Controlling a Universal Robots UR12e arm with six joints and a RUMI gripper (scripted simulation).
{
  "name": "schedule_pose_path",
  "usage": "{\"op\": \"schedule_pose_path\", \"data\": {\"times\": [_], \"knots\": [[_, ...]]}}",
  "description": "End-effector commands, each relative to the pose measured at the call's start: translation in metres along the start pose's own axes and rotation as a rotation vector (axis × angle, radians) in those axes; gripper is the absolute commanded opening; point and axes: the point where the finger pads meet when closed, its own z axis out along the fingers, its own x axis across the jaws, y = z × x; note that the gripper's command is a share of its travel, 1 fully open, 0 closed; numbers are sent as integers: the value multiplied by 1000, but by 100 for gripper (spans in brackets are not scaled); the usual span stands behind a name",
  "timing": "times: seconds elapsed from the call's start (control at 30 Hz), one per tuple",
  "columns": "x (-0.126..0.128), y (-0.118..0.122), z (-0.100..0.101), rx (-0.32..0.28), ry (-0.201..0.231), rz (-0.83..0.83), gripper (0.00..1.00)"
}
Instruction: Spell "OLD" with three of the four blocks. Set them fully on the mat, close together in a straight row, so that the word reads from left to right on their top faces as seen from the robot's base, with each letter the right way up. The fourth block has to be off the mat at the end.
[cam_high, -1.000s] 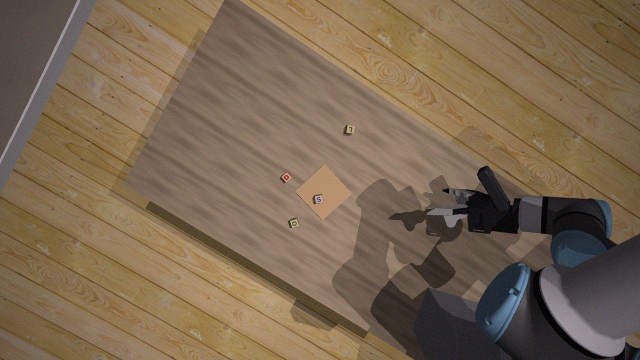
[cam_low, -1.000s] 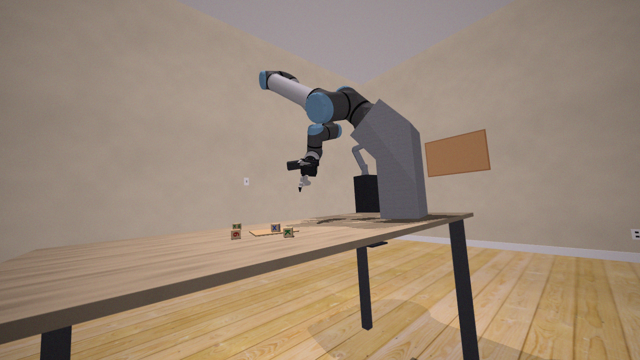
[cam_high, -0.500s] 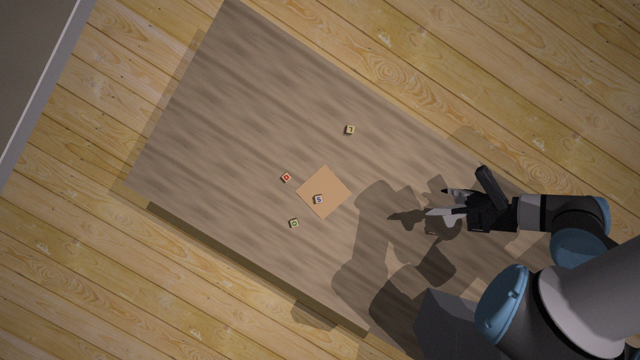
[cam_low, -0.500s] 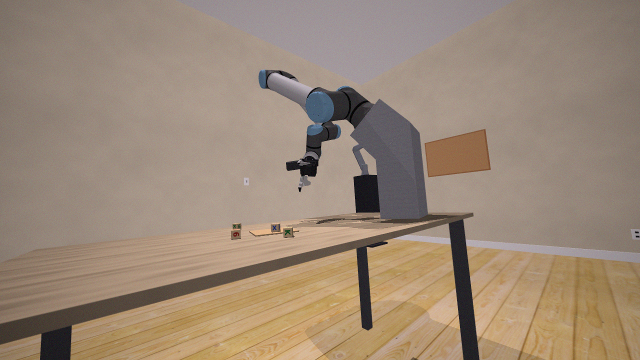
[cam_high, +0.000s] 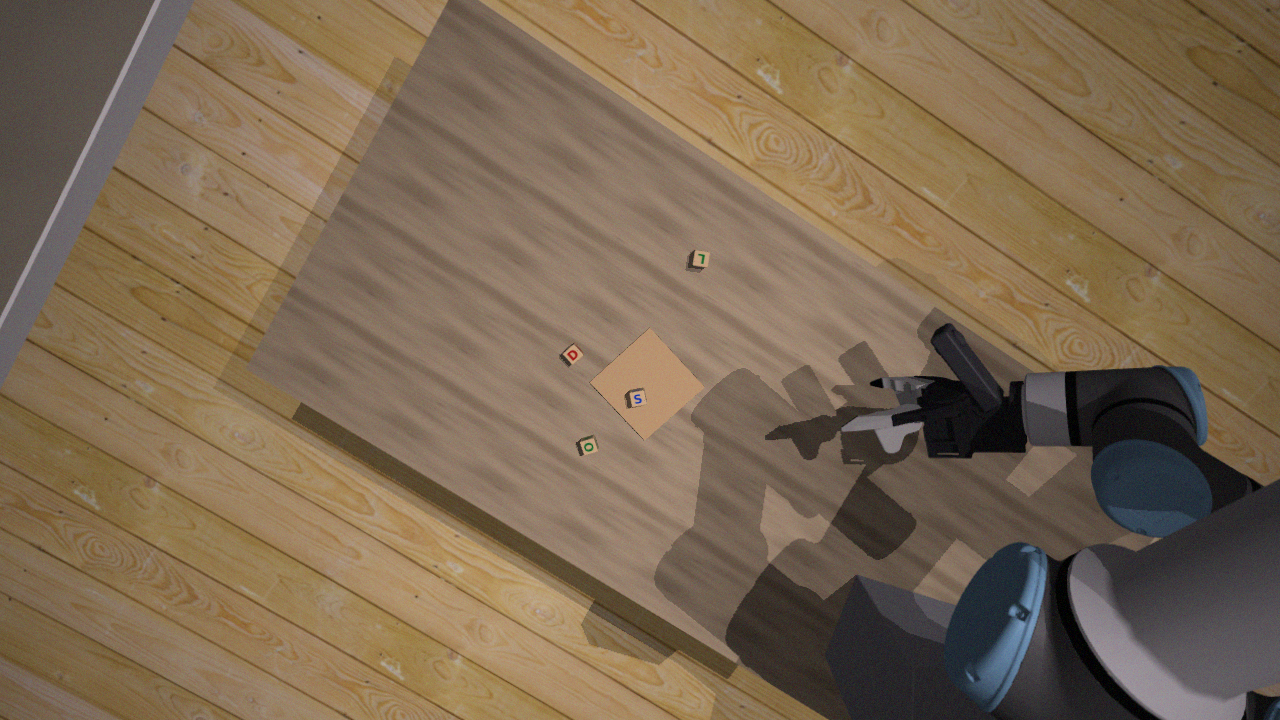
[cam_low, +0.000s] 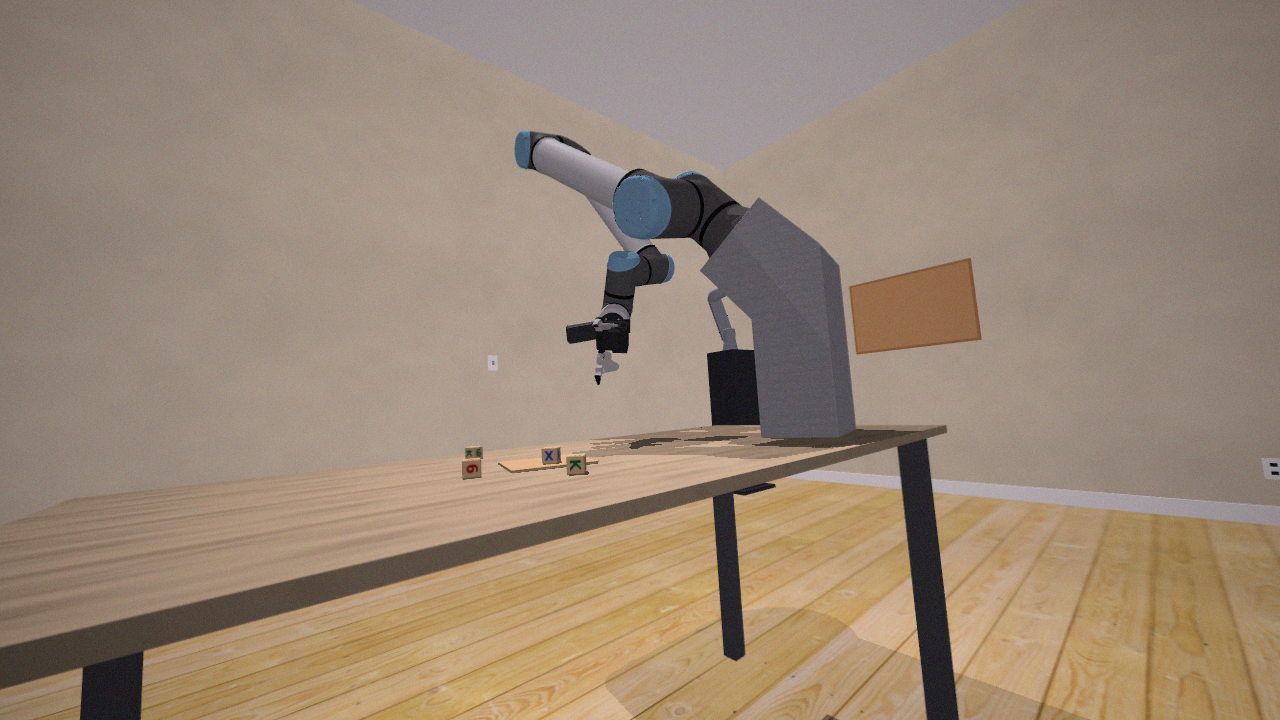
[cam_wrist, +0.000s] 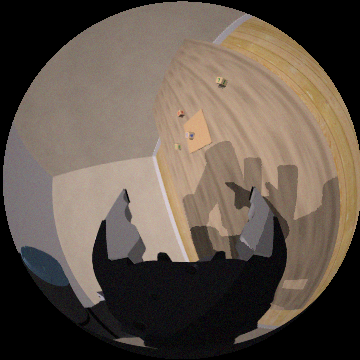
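Wooden letter blocks are sitting scattered on the counter (cam_high: 465, 179), and I am reading them left to right in the top view: the D block (cam_high: 572, 355) just off the mat's edge, the O block (cam_high: 588, 445) nearer me, the S block (cam_high: 636, 398) lying on the tan mat (cam_high: 666, 367) where it should not finish, the L block (cam_high: 700, 259) well apart. My gripper (cam_high: 872, 402) is hovering high, fingers spread wide on nothing, so I am judging S needs clearing first. Plank flooring and beige walls are surrounding the counter
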Motion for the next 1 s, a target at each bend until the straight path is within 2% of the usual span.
{"op": "schedule_pose_path", "data": {"times": [0.0, 0.37, 0.43, 0.57, 0.77, 0.93, 0.97], "knots": [[-4, -1, 7, -45, -14, 3, 100], [-21, -10, 29, -206, -42, 6, 100], [-21, -10, 29, -206, -42, 6, 100], [-30, -16, 38, -278, -43, 3, 100], [-48, -30, 52, -393, -30, -6, 100], [-69, -47, 64, -490, -2, -21, 100], [-69, -47, 64, -490, -2, -21, 100]]}}
